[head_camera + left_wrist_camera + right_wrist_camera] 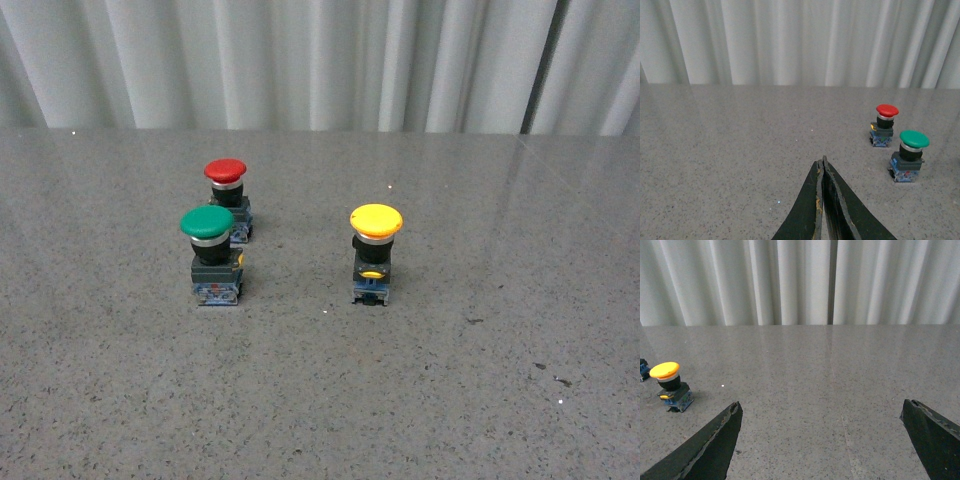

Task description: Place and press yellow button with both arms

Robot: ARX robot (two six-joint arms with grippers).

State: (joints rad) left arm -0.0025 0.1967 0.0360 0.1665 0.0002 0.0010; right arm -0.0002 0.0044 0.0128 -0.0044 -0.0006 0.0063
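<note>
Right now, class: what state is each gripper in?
Left gripper: shut, fingers pressed together, holding nothing.
Right gripper: open, fingers wide apart, holding nothing.

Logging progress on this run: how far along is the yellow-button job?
Done: nothing clearly. The yellow button stands upright on the table, right of the green button and red button, untouched. In hand: nothing. The left end effector is shut and empty, the right end effector open, neither at the button. Left: reaching it, placing and pressing.

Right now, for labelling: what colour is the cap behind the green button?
The cap is red; best in front view.
</note>
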